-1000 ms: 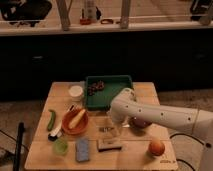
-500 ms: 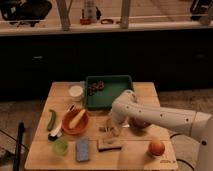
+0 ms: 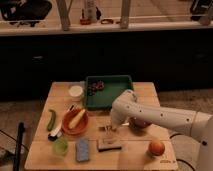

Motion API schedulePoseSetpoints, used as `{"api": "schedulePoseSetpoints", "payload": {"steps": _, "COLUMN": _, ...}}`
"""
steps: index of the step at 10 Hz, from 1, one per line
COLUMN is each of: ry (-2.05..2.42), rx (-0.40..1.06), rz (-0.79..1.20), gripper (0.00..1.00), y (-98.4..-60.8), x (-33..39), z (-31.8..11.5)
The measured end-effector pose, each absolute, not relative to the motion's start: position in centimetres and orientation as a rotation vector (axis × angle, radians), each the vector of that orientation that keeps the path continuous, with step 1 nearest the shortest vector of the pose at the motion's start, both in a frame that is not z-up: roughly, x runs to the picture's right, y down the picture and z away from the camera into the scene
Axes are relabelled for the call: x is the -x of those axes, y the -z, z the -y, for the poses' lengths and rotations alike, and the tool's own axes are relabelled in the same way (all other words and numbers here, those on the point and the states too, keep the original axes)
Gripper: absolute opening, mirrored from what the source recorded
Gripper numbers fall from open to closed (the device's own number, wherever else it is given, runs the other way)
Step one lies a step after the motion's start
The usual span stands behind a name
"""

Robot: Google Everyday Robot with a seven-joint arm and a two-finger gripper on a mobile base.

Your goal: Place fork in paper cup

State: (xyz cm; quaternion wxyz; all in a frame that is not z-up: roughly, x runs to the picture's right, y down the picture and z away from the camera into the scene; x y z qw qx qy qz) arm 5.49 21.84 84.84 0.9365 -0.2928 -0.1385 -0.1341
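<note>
Camera view: tool low, well apart from paper cup.

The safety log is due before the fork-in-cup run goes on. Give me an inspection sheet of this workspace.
Surface: wooden table, crowded.
Job's things: paper cup upright at back left, beside the green tray; fork likely the small pale thing at the gripper, not certain.
Clutter: green tray holding dark bits; orange bowl; brush; green cup; blue sponge; brown bar; orange fruit.
Gripper: gripper low over the table's middle, in front of the tray.
Cables: dark strap or pole by the table's left edge; cannot tell which.
Surroundings: dark counter behind the table.
</note>
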Motion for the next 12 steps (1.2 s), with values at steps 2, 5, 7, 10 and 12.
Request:
{"api": "schedulePoseSetpoints", "payload": {"steps": 2, "ry": 0.269, "rx": 0.609, "rz": 0.285, "gripper": 0.0, "y": -85.3, "x": -5.5, "z": -22.3}}
{"api": "schedulePoseSetpoints", "payload": {"steps": 5, "ry": 0.273, "rx": 0.605, "rz": 0.285, "gripper": 0.0, "y": -85.1, "x": -5.4, "z": -22.1}}
{"api": "schedulePoseSetpoints", "payload": {"steps": 7, "ry": 0.286, "rx": 0.606, "rz": 0.302, "gripper": 0.0, "y": -84.5, "x": -5.2, "z": -21.9}}
{"api": "schedulePoseSetpoints", "payload": {"steps": 10, "ry": 0.324, "rx": 0.578, "rz": 0.36, "gripper": 0.0, "y": -81.4, "x": -3.8, "z": -19.1}}
{"api": "schedulePoseSetpoints", "payload": {"steps": 12, "ry": 0.346, "rx": 0.566, "rz": 0.385, "gripper": 0.0, "y": -79.8, "x": -3.3, "z": -17.9}}
